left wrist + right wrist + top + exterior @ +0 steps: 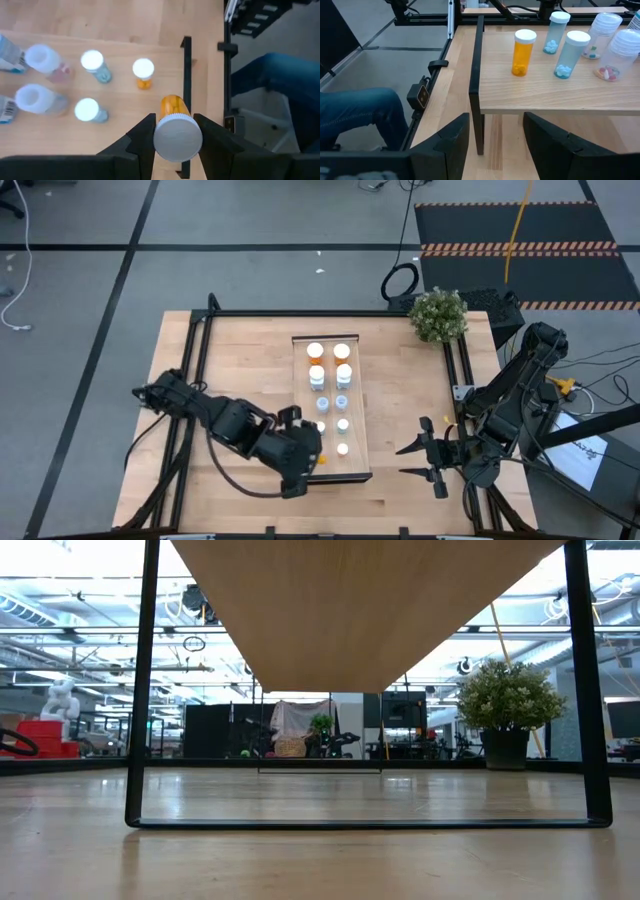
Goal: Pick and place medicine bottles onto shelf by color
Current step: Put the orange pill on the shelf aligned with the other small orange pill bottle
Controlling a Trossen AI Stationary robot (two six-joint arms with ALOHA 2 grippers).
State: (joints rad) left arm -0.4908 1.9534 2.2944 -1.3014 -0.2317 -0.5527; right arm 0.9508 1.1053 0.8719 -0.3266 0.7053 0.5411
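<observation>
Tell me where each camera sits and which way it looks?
High view: above, looking straight down on the table, both arms, the shelf.
Low view: at table height, under the shelf, facing the room; no arms.
Left wrist: left gripper holding an orange bottle over the shelf's end.
Right wrist: open right gripper facing the shelf.
Both wrists share a standing orange bottle.

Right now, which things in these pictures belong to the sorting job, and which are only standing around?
Belong to the job:
- orange bottle held by the left gripper
- shelf
- bottles already on the shelf, such as an orange one

Only standing around:
- potted plant
- right gripper, empty beside the shelf
</observation>
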